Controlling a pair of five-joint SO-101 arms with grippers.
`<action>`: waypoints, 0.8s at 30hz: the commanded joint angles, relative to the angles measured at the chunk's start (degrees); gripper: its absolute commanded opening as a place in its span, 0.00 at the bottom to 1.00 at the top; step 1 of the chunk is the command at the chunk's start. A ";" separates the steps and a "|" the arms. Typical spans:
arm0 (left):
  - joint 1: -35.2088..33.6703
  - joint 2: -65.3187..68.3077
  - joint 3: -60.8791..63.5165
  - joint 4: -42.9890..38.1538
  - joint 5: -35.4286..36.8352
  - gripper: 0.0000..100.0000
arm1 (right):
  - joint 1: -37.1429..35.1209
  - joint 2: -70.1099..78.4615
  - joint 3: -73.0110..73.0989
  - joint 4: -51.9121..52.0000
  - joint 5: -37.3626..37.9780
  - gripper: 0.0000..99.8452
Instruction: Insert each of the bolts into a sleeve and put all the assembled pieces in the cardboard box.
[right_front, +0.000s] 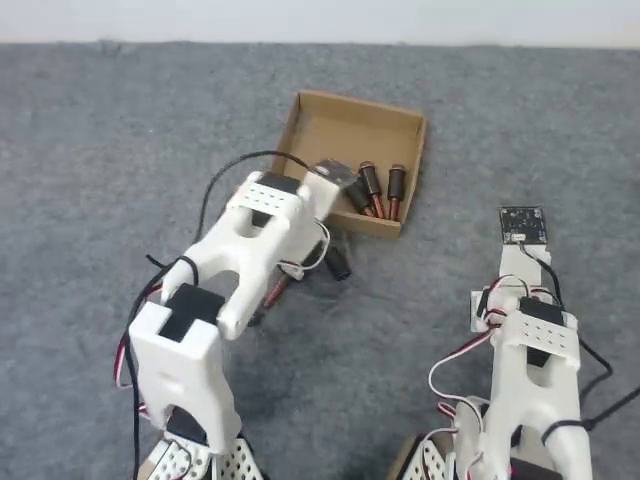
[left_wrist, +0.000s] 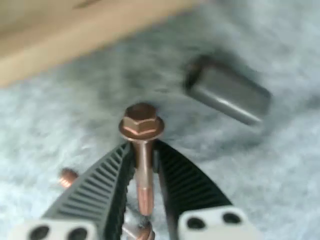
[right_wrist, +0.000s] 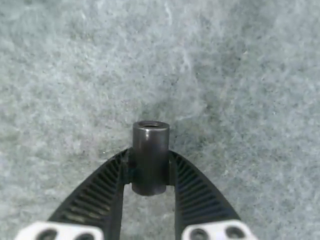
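Copper-coloured bolt (left_wrist: 141, 125): small, stiff, solid metal, likely dense for its size. The round shank would roll and could slip on a light pinch. Hex head gives a stop.

Left gripper (left_wrist: 142, 146): nearly closed, ribbed jaws pinching the shank just under the head. Head sticks out past the tips and the threaded end runs back between the jaws. My read is that the free end is buried, so feeding it into a bore from this hold looks awkward.

Second bolt (left_wrist: 67, 176): its threaded tip shows, beside the left jaw, low on the grey-carpeted counter (right_front: 100, 150).

Loose sleeve (left_wrist: 227, 95): dark steel cylinder on its side on the carpet, near the cardboard box (right_front: 340, 135), apart from the held bolt. Smooth and hard, and it will roll if nudged. Best taken across the barrel.

Assembled pieces (right_front: 372, 188): lying inside the box against its near wall.

Right gripper (right_wrist: 149, 160): open only to the width of a sleeve (right_wrist: 150, 137), clamped across the lower part of the barrel. The open bore faces away from the gripper, over bare carpet, well apart from the box. Hold looks square. The slick wall may twist under side load.
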 joint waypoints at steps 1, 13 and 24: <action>-4.04 -3.43 -1.63 -2.64 8.00 0.17 | -0.57 -2.24 -0.26 -0.75 0.35 0.01; -1.41 -6.07 3.38 -10.90 5.10 0.11 | -0.57 -2.24 -0.26 -0.66 0.35 0.01; -0.88 -2.20 -0.75 -10.11 5.36 0.01 | -0.57 -2.24 -0.26 -0.57 0.35 0.01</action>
